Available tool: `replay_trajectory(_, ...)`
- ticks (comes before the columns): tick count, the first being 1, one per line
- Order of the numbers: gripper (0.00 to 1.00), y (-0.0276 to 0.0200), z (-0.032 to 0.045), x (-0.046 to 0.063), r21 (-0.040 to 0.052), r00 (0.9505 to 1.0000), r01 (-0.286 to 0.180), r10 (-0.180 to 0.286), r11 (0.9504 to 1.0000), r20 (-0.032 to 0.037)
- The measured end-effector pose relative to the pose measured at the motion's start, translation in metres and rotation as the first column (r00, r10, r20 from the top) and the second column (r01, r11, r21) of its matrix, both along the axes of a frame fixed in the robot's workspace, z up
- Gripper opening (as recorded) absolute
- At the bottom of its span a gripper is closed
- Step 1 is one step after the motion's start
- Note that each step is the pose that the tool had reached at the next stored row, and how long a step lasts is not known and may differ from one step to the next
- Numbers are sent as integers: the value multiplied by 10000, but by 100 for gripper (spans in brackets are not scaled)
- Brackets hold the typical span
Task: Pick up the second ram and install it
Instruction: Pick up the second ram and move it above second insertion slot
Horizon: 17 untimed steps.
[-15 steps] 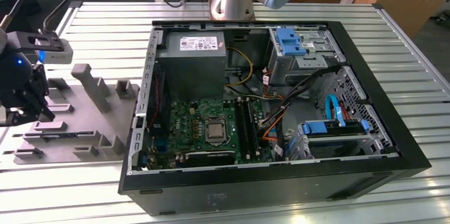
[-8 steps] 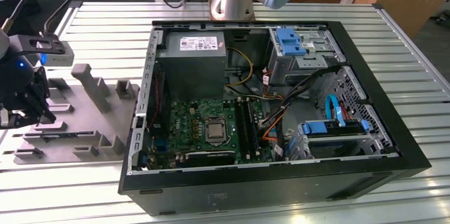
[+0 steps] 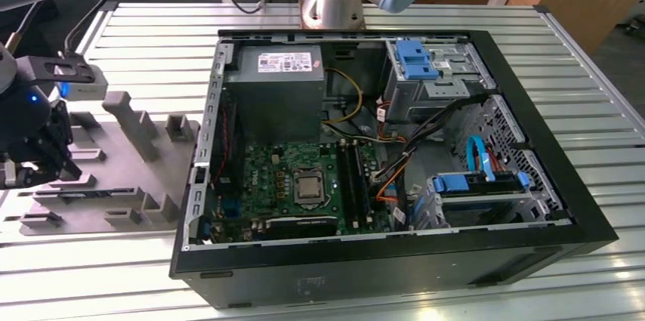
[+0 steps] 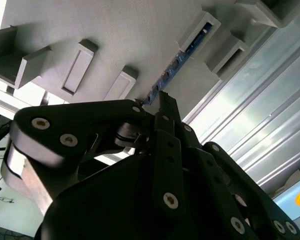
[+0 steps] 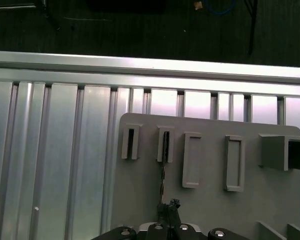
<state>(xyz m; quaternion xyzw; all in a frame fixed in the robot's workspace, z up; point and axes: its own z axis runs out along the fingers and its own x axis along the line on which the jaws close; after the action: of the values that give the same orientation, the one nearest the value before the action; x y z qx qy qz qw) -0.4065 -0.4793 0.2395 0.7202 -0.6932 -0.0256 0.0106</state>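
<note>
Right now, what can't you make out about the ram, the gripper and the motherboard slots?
- Second ram: seen edge-on in both wrist views. Its near end is hidden behind the gripper, so contact can't be judged.
- Grey tray: in the exterior view the gripper covers part of it.
- Motherboard slots: too small in the exterior view to tell which are filled.

A grey plastic tray [image 5: 205, 210] with rectangular upright posts is seen lying on a ribbed silvery metal table [image 5: 55, 150]. A thin dark ram stick [image 5: 163, 175], viewed edge-on, is seated in one post, its other end pinched by the black gripper [image 5: 168, 207].
</note>
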Motion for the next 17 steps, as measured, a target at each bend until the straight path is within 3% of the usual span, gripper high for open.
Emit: replay_trajectory(17,11,-6,-189,-83,0,9999,-127,127,9999,1)
